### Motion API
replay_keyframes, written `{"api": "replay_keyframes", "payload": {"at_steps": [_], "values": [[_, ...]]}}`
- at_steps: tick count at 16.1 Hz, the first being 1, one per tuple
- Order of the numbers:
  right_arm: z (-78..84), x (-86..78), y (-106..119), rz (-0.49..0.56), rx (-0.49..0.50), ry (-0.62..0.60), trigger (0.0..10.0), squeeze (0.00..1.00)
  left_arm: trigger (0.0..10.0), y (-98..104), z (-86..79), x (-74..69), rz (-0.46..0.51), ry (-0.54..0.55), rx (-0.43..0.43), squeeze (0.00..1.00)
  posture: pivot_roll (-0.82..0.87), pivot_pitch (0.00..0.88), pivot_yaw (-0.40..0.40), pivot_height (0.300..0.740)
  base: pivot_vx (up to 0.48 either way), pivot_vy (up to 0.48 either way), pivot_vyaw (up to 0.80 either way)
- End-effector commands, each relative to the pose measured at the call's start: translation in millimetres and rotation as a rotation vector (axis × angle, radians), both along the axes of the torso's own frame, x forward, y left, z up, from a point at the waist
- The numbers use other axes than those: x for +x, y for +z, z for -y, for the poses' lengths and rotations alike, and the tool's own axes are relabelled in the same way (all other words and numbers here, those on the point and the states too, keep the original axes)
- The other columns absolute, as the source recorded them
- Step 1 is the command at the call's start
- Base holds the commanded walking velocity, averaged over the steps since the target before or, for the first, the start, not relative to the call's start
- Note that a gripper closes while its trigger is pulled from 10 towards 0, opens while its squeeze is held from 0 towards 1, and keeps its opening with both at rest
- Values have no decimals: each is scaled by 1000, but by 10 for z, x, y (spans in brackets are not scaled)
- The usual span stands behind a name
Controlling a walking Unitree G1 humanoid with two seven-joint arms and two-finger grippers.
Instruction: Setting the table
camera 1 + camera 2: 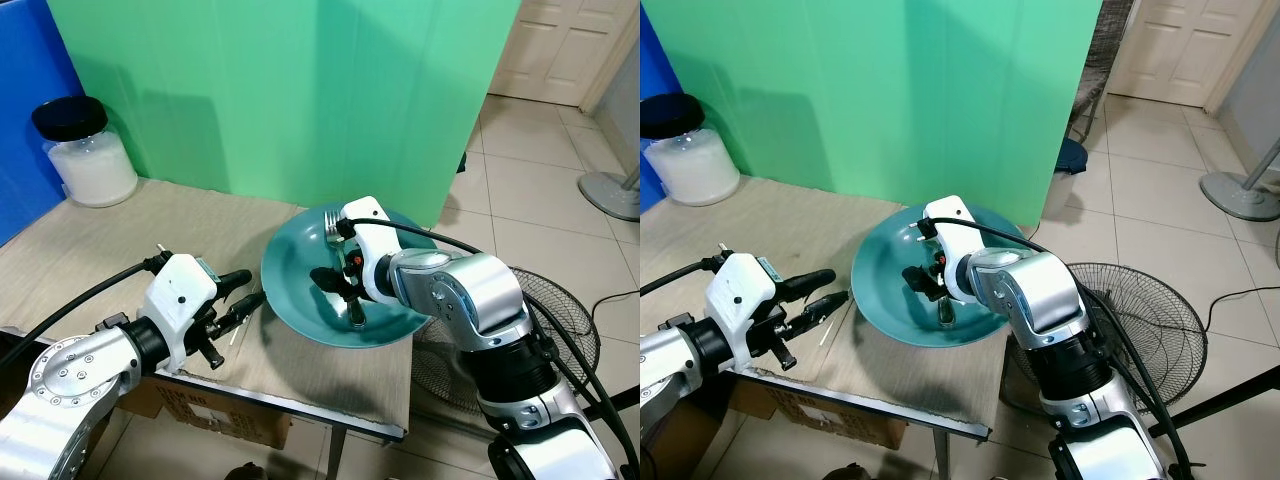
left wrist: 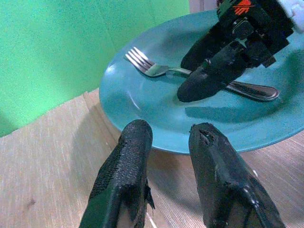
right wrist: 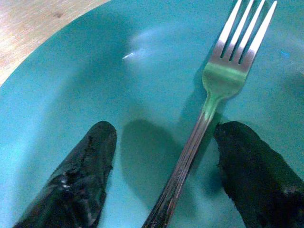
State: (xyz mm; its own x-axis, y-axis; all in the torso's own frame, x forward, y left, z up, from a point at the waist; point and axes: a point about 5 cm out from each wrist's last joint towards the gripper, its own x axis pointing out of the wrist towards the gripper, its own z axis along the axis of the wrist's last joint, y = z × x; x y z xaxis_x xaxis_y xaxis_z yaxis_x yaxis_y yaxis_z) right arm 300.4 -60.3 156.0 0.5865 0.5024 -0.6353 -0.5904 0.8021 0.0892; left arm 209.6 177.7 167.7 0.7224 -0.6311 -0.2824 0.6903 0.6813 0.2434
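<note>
A teal plate (image 1: 290, 300) rests at the right end of the wooden table (image 1: 120, 240). A silver fork (image 1: 345, 262) lies inside it, tines toward the green backdrop. My right gripper (image 1: 342, 292) is low in the plate and open. In the right wrist view its fingers (image 3: 85, 161) stand on either side of the fork (image 3: 223, 78) handle, apart from it. My left gripper (image 1: 252, 287) is above the table at the plate's left rim, open and holding nothing. In the left wrist view it (image 2: 171, 128) points at the plate (image 2: 123, 104) and fork (image 2: 156, 70).
A jar (image 1: 85, 150) with a black lid stands at the table's back left. A green screen (image 1: 300, 90) closes off the back. The plate sits close to the table's right edge, with a floor fan (image 1: 565, 320) beyond it. A cardboard box (image 1: 220, 415) is under the table.
</note>
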Motion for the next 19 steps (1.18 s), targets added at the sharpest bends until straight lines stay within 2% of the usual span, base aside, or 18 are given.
{"api": "replay_keyframes", "payload": {"at_steps": [1,11,19], "values": [[31,30,5,-14,-15,-25,0,0,10000,-2,-20,-6,-3,-9,3,0,206,0,2,740,0,0,0],[-24,32,47,-12,6,-3,0,0,10000,-35,-30,-42,-7,-11,5,0,222,0,-9,740,0,0,0],[-29,51,52,-7,26,-4,0,0,10000,-14,33,-56,-4,-17,3,0,234,0,-6,740,0,0,0]]}}
